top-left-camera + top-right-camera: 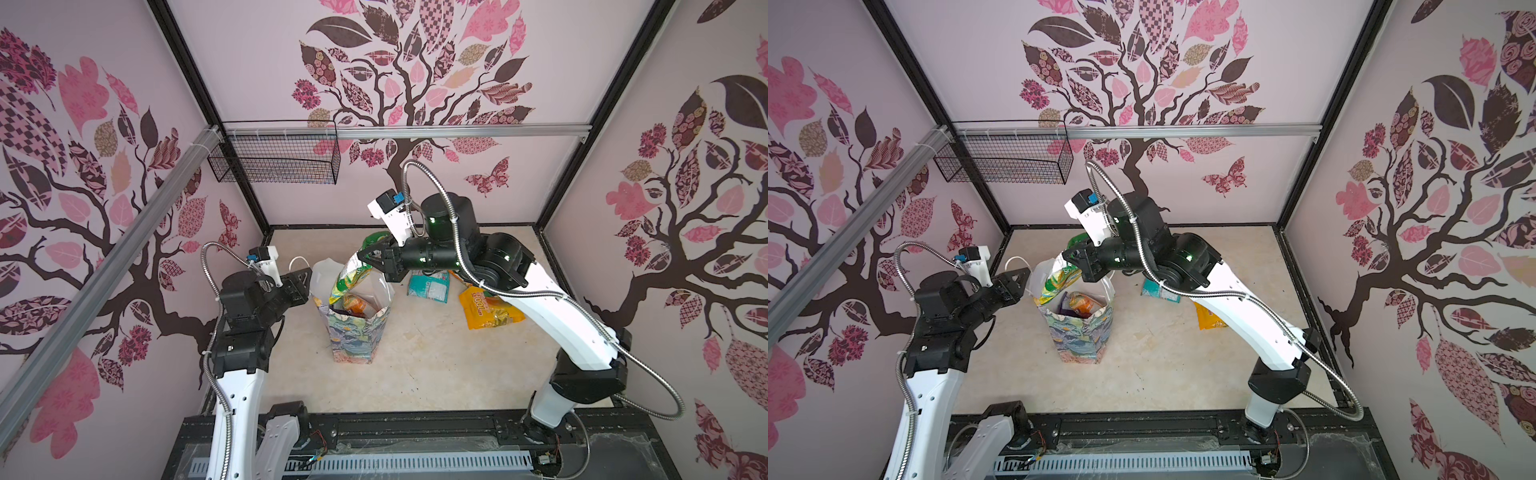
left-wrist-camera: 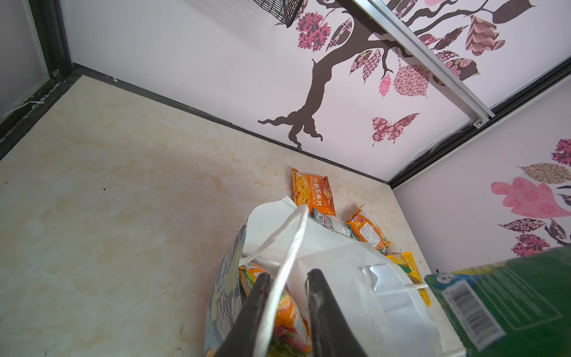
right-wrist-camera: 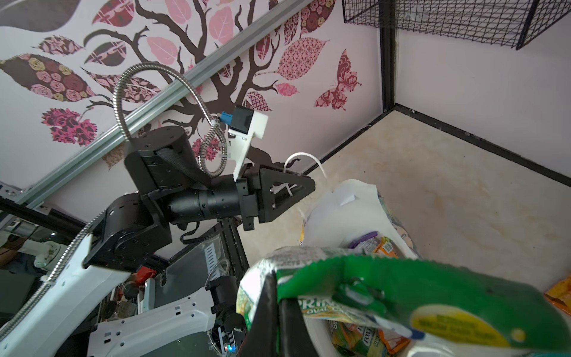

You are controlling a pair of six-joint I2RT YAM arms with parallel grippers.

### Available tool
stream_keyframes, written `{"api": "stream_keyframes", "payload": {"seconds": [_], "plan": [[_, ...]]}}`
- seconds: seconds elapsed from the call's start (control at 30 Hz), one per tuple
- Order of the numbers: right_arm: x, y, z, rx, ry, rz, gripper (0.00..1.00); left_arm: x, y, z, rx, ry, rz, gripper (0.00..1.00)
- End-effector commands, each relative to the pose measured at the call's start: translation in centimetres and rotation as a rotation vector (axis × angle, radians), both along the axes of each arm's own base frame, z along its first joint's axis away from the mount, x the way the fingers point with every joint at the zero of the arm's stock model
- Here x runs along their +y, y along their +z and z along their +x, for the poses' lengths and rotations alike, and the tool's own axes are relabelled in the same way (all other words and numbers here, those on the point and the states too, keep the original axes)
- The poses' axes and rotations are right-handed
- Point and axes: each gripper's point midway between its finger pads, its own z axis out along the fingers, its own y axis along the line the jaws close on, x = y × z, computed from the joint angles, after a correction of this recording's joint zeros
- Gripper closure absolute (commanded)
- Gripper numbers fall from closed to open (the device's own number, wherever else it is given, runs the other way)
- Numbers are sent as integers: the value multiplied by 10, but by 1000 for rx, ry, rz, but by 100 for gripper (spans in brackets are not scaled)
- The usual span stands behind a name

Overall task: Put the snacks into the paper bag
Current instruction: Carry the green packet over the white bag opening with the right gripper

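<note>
The paper bag [image 1: 353,332] [image 1: 1077,336] stands upright on the left part of the table, with an orange snack [image 1: 357,305] [image 2: 287,312] and a purple one [image 3: 364,244] inside. My right gripper [image 1: 360,255] [image 3: 278,287] is shut on a green and yellow packet [image 1: 349,278] [image 2: 500,303] that hangs over the bag's mouth. My left gripper [image 1: 307,276] [image 2: 287,275] is at the bag's left rim. Its jaws stand narrowly apart, and the white cord handle [image 2: 290,247] [image 3: 304,157] runs between them against one finger. A teal packet [image 1: 430,286], a yellow one [image 1: 486,309] and two orange ones [image 2: 313,193] [image 2: 367,231] lie on the table to the right.
A black wire-mesh basket [image 1: 274,158] hangs on the back wall at the left, under an aluminium rail [image 1: 457,132]. Patterned walls close in the table on three sides. The right arm [image 1: 552,307] arches over the loose packets.
</note>
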Motion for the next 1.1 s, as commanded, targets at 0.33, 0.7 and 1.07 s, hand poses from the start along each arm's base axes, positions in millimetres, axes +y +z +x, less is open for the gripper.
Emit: {"api": "stream_keyframes", "payload": {"seconds": [0.33, 0.7, 1.07], "plan": [[26, -17, 18, -36, 13, -72, 100, 3, -1, -1, -16, 13, 7, 79], [35, -40, 29, -30, -1, -139, 100, 3, 0, -1, -19, 12, 4, 78], [20, -55, 47, -95, -89, -248, 100, 3, -1, -1, -18, 12, 2, 78]]}}
